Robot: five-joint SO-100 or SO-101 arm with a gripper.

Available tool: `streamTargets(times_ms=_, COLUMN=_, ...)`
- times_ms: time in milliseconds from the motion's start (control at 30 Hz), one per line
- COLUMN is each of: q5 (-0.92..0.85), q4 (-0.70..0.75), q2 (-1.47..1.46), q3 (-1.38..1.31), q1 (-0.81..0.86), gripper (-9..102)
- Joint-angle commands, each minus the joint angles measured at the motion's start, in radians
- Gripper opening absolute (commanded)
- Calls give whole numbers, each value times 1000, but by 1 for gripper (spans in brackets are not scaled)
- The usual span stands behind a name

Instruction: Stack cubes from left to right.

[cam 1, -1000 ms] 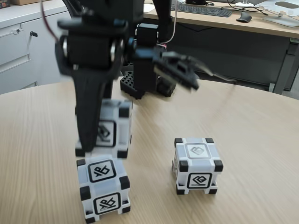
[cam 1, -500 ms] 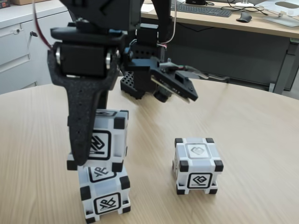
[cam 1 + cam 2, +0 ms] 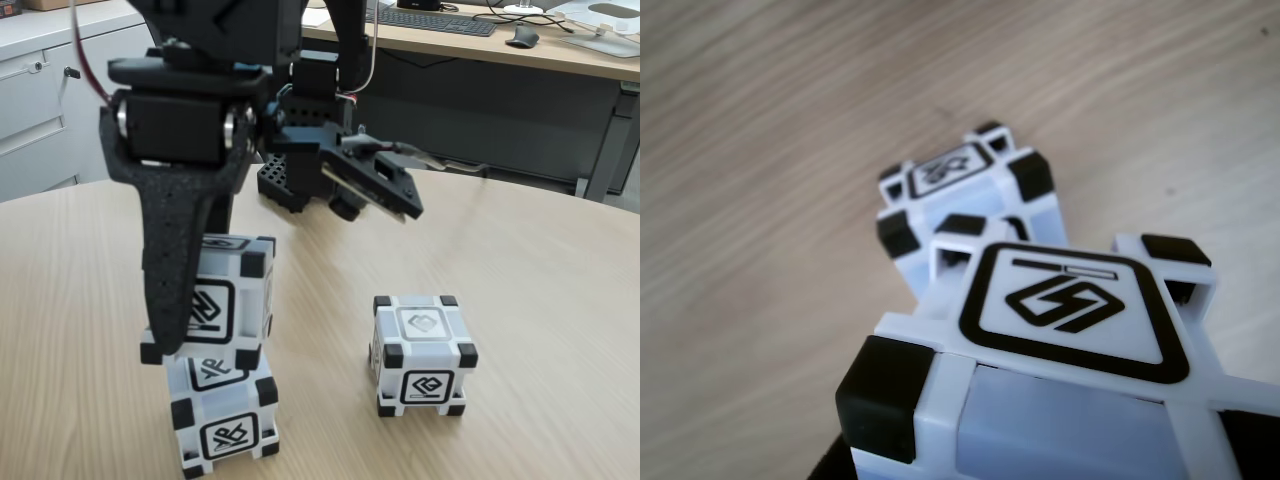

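White-grey plastic with black corners fills the near edge of the fixed view, where the bottom cube [image 3: 222, 410] sits on the wooden table [image 3: 540, 300] and the held cube [image 3: 225, 300] now rests low over it, its lower corners touching or just about touching the top face beneath. Half a second back we had it about the same height; a second back it hung higher and clear of the lower one, so we judge the placing step is nearly done and only the release is left. Our gripper [image 3: 205, 300] is clamped on the held cube, one long black finger [image 3: 170, 270] lying down the left part of its near face; the other finger is hidden behind it. From the other view the held cube [image 3: 1060, 350] looks offset from the bottom cube [image 3: 970, 190], shifted and slightly twisted, so we think the stack could sit crooked or slide once we let go. Just to the right in the fixed view the third cube [image 3: 422, 355] stands alone, well apart from the stack, waiting its turn. Farther back we see the arm's black base [image 3: 300, 170], then a cabinet [image 3: 50, 100] on the left and a desk [image 3: 480, 40] with a keyboard [image 3: 435, 20] and mouse [image 3: 522, 37]; none of these crowd the work.
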Motion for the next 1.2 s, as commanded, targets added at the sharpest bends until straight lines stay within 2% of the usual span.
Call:
streamTargets(times_ms=0, q5=26, q4=-3, q2=5, q3=-37, q1=9, gripper=1)
streamTargets(times_ms=433, q5=71, q4=3, q2=5, q3=12, q1=-6, gripper=0)
streamTargets(times_ms=900, q5=31, q4=-9, q2=6, q3=58, q1=8, gripper=1)
streamTargets(times_ms=967, q5=32, q4=-9, q2=6, q3=58, q1=8, gripper=5)
streamTargets(times_ms=1167, q5=44, q4=-8, q2=6, q3=58, q1=8, gripper=26)
